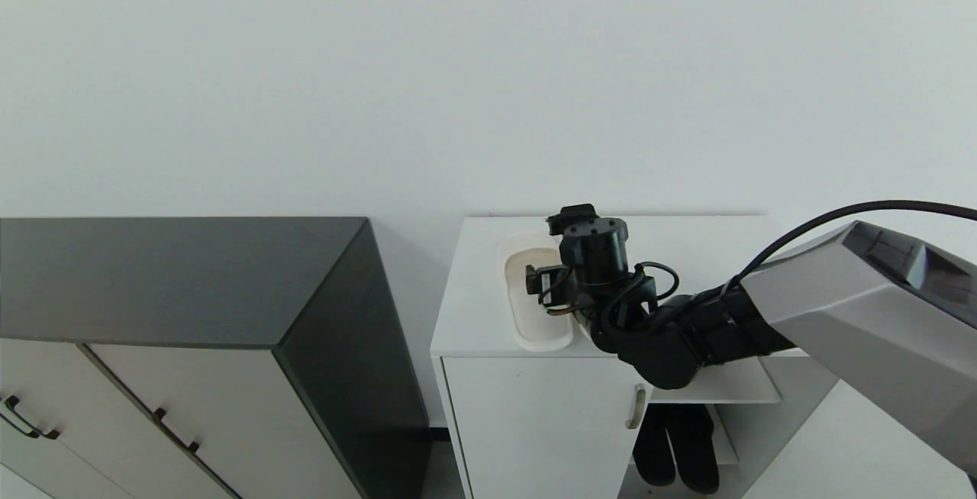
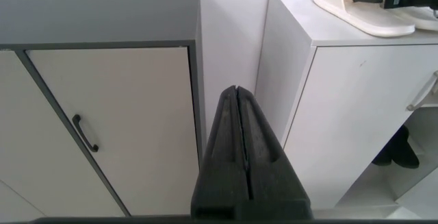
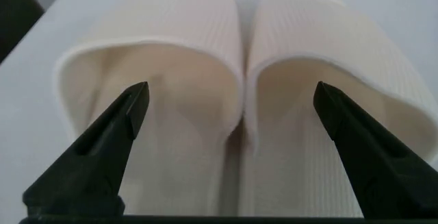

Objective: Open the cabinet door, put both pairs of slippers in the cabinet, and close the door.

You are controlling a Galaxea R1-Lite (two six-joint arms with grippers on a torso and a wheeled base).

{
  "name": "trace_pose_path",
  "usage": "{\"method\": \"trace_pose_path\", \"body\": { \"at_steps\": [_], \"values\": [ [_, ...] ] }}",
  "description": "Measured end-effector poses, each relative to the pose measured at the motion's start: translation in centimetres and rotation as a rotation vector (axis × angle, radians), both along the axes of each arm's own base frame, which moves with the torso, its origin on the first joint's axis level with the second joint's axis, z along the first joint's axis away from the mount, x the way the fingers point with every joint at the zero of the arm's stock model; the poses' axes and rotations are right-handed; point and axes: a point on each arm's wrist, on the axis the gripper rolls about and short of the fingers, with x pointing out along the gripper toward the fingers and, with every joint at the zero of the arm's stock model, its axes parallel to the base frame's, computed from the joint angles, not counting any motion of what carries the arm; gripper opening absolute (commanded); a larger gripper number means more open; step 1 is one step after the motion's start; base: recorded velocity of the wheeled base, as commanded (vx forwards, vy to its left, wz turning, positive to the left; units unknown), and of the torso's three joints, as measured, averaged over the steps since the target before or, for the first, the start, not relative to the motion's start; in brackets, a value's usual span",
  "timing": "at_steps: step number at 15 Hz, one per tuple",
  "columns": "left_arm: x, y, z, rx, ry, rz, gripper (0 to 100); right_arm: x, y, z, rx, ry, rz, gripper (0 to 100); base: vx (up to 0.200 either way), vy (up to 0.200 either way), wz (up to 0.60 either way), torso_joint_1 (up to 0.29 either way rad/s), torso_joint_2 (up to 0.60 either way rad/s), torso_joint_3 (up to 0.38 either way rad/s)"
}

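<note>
1. No text, label, brand, number or sign can be read in any of the views.

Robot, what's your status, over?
Right claw open at cream slippers on cabinet top. Left claw shut, holding nothing. Black slippers already inside; nothing blocking.

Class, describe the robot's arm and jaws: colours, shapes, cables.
The right arm has a boxy grey shell, then rounded black joints and a cylindrical wrist. Thin black cables loop round the wrist; a thicker one arches above. Both arms' jaws are black tapering wedges.
</note>
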Motion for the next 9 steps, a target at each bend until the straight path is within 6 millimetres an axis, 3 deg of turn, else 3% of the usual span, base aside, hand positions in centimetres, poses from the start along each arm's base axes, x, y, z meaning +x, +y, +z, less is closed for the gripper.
{"method": "trace_pose_path", "body": {
  "at_steps": [9],
  "values": [
    [0.0, 0.0, 0.0, -0.001, 0.0, 0.0, 0, 0.37, 0.05, 0.16, 0.008, -0.011, -0.005, 0, 0.0, 0.0, 0.0, 0.0, 0.0, 0.0]
  ]
}}
